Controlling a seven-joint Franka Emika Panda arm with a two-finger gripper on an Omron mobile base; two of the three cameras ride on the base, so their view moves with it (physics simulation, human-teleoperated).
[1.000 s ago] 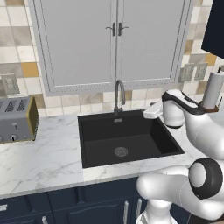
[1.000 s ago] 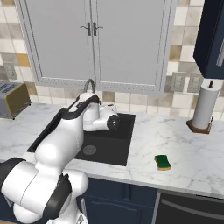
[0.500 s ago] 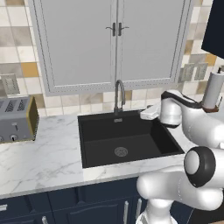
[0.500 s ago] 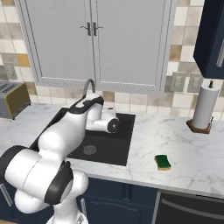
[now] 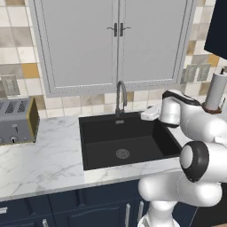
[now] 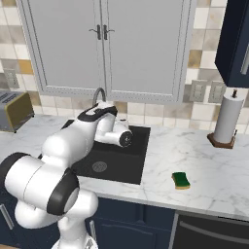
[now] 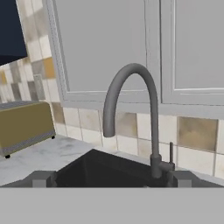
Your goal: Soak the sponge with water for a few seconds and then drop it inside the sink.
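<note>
Task at its outset. The small yellow sponge with a dark green scouring layer lies untouched on the white marble counter, well to the right of the deep matte-black sink. The gripper, jaws wide apart and empty, faces the curved grey metal faucet. No water runs. Fetching, soaking and dropping all remain.

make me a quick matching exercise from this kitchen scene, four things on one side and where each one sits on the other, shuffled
Things:
1. sponge
2. toaster
3. paper towel roll
4. faucet

Places:
A. behind the sink, by the backsplash
B. far right of the counter, by the wall
C. near the counter's front edge, right of the sink
D. counter left of the sink

Pairs: 1-C, 2-D, 3-B, 4-A
</note>
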